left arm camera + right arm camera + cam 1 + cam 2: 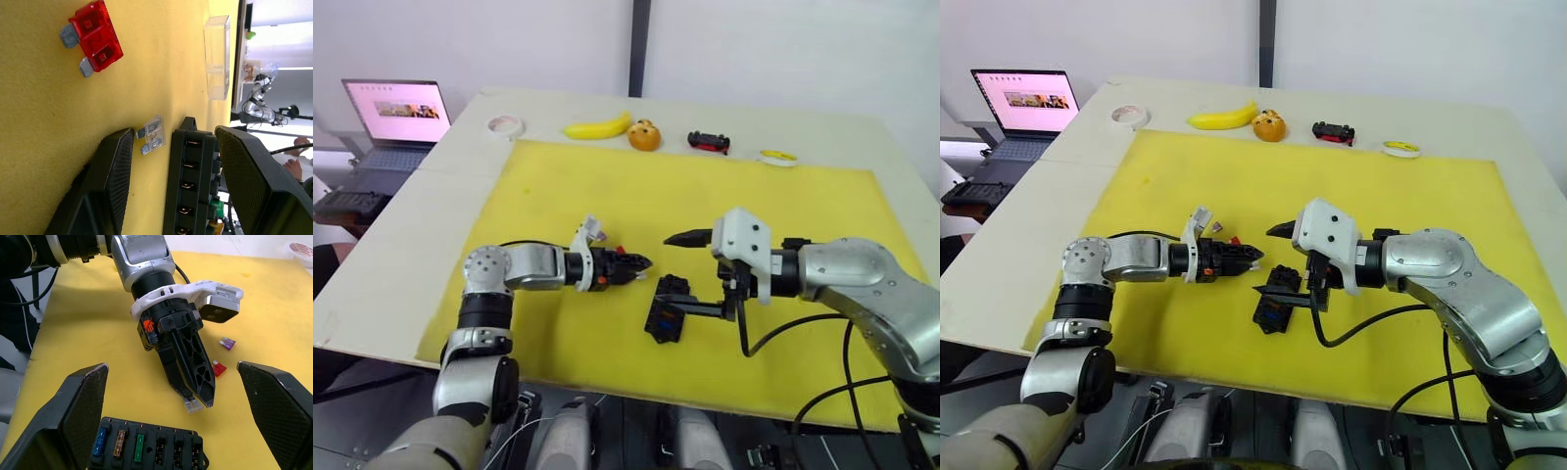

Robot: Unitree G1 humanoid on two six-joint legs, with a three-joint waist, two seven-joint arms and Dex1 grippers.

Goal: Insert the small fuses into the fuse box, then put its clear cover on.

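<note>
Evidently, the small black rectangular plastic fuse box (146, 450) was laid on the yellow mat (607, 186) between both tools, with blue, amber and green fuses already seated. The left tool (198, 399) was spread slightly around a clear fuse (151, 134) lying on the mat, not yet gripped. The right tool (705, 274) was held wide open, empty, straddling the box. The clear rectangular cover (217, 56) was left nearby

left gripper (195, 391) parted, right gripper (700, 274) wide
</note>
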